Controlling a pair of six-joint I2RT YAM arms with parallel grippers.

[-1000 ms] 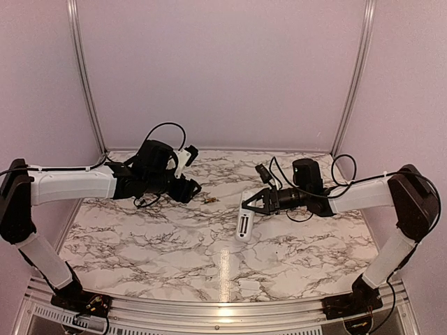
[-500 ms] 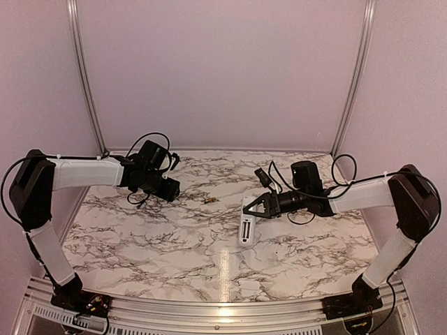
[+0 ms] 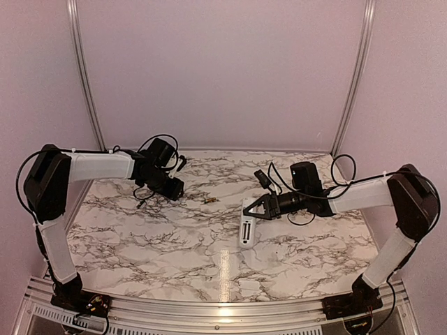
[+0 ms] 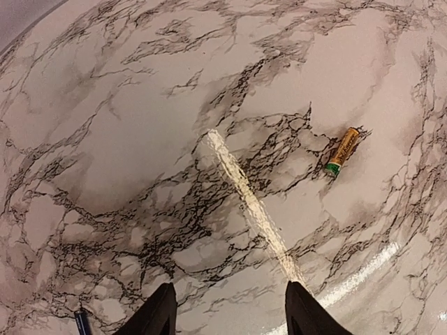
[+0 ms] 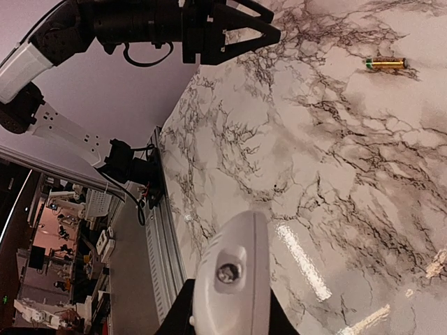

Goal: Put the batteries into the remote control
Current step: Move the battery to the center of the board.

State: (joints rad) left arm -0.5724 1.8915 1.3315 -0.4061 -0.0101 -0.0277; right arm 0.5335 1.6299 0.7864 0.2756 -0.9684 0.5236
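Battery (image 4: 342, 150) lay loose; left gripper (image 4: 230, 287), spread and empty, needed to straddle it crosswise; right gripper (image 3: 251, 209) pinched remote (image 5: 234, 293).

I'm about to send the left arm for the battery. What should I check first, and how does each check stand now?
1. Battery lies free on the table: ok.
2. Left gripper open and empty: ok.
3. Left gripper lined up over battery: not ok, the battery sits off to one side in the wrist view.
4. Right gripper holds remote: ok.
5. Remote's battery bay open: cannot tell.
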